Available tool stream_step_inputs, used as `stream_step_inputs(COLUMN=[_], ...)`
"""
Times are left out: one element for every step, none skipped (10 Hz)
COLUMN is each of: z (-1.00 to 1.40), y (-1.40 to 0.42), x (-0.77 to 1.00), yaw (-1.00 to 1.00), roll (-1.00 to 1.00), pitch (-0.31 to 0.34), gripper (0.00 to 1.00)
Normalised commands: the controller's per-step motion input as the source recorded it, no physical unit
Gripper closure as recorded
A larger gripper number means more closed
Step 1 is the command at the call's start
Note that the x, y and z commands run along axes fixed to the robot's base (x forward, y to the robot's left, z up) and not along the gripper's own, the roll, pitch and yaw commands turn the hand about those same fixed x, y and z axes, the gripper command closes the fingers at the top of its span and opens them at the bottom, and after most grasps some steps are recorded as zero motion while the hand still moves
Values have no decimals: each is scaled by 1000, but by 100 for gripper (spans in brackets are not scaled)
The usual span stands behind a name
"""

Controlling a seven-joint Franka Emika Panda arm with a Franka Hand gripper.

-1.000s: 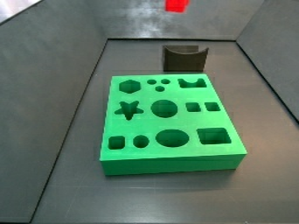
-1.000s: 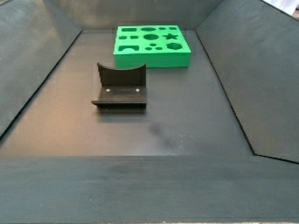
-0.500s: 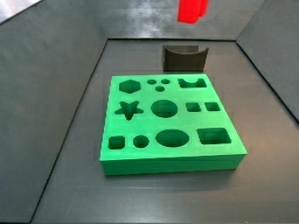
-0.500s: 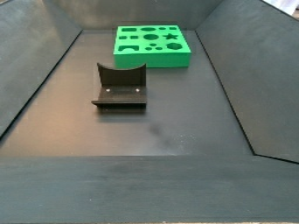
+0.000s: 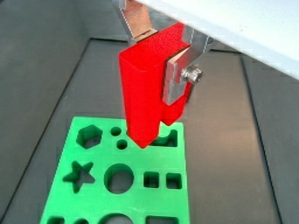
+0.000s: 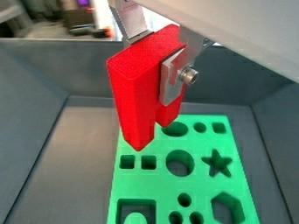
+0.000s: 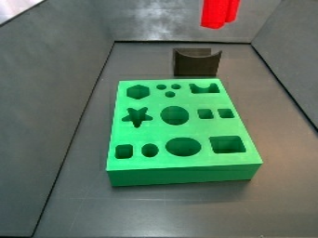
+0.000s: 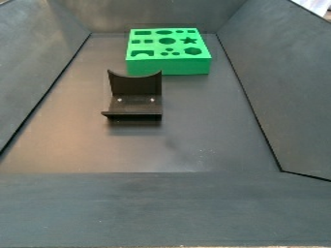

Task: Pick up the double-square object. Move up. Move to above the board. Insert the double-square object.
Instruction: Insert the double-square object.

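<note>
Lying flat on the dark floor, the board (image 7: 183,130), its shaped holes facing up, with the fixture (image 7: 195,61) just behind its far edge. High above, the gripper (image 5: 163,74), clamped on the double-square object (image 5: 149,80), which hangs upright (only its lower end showing in a side view (image 7: 220,12)). Best carried level over the paired square holes, kept square to them, then lowered slowly once centred.
</note>
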Motion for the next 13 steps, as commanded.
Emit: stream_step_inputs(z=[-20, 0, -69, -146, -186, -240, -274, -306, -346, -397, -440, -563, -651], y=[0, 0, 63, 229, 211, 209, 29, 0, 0, 0, 0, 0, -91], x=[0, 0, 226, 531, 457, 337, 0, 0, 0, 0, 0, 0, 234], yaw=[-937, -14, -566, -551, -709, -803, -977, -1000, -1000, -1000, -1000, -1000, -780], roll=[0, 0, 0, 0, 0, 0, 9, 7, 10, 11, 1, 36, 89], pitch=[0, 0, 0, 0, 0, 0, 3, 0, 0, 0, 0, 0, 0], gripper=[100, 100, 100, 100, 100, 100, 100, 100, 100, 100, 100, 100, 100])
